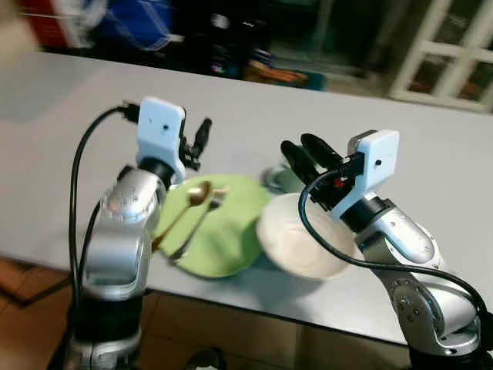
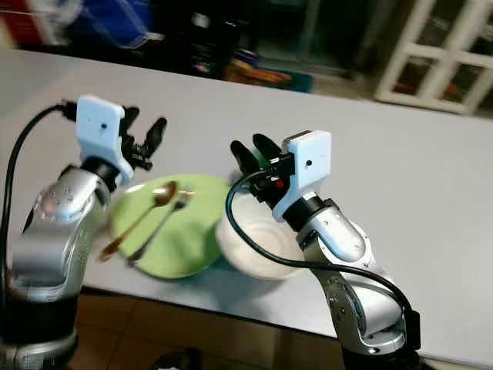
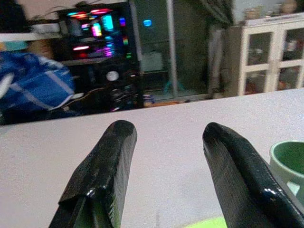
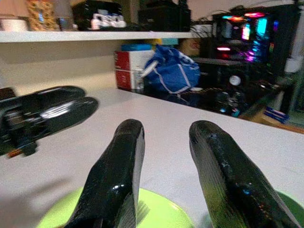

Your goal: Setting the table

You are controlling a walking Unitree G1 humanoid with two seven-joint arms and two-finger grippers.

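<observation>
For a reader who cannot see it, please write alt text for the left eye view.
Two silver robot arms reach over a grey table, each with an open, empty black pincer: the left pincer above a round lime-green plate that carries a brass-coloured spoon and a metal fork, the right pincer above a white bowl. A green cup stands behind them.

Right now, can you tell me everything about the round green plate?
The round lime-green plate lies flat on the grey table, near its front edge, in front of the left arm. It looks smooth and shallow, maybe plastic. A golden spoon and a silver fork lie side by side on its left part, handles pointing toward the table edge. A white bowl sits right beside it, seeming to touch its rim. Neither gripper touches the plate.
</observation>
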